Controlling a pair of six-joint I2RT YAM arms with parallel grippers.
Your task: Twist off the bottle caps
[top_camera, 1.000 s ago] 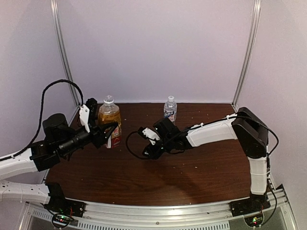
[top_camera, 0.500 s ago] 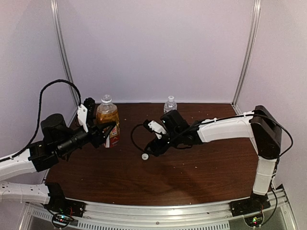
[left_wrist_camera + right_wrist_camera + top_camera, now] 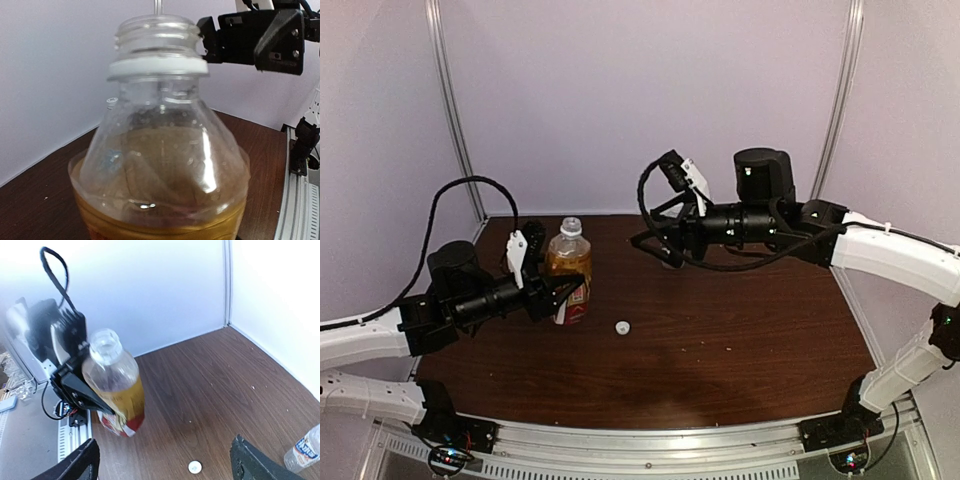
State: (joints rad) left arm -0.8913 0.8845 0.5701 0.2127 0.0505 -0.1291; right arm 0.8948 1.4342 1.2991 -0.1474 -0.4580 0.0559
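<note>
Cap lies on table; L gripper clamps amber bottle.

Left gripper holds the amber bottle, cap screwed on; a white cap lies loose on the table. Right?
No: the amber bottle has no cap; the left wrist view shows its bare threaded neck. The left gripper does hold it, and a white cap lies loose on the table.

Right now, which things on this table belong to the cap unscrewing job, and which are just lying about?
Job: amber bottle, neck open, in the left gripper; loose white cap on the table; clear bottle; open right gripper.
Just there: black cable; metal corner posts.
</note>
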